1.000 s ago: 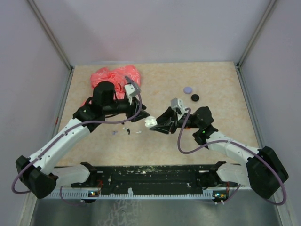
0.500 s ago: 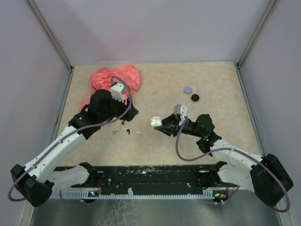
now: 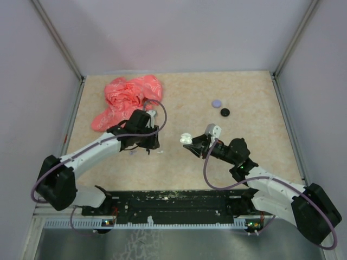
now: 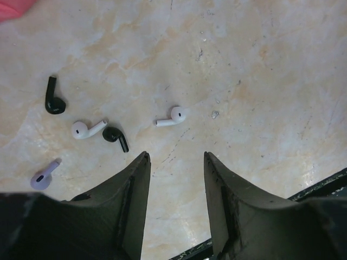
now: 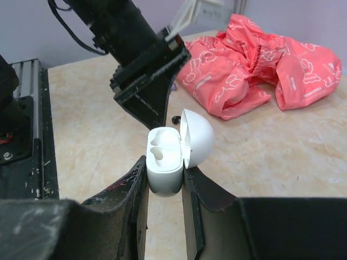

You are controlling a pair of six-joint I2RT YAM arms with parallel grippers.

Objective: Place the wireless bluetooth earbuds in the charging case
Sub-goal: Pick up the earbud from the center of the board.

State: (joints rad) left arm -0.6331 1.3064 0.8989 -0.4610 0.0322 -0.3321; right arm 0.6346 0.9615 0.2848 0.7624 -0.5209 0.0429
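Observation:
My right gripper is shut on a white charging case with its lid open and both slots empty; it is held above the table. My left gripper is open and empty, just above the table. Ahead of it lie several earbuds: a white one, another white one, a black one, another black one and a pale purple one. In the top view the buds lie by the left gripper.
A crumpled red bag lies at the back left, also in the right wrist view. A pale purple disc and a black disc lie at the back right. The black base rail runs along the near edge.
My left arm has swung down and in, lowering its gripper over the earbuds. My right gripper has moved right and slightly down with the open case.

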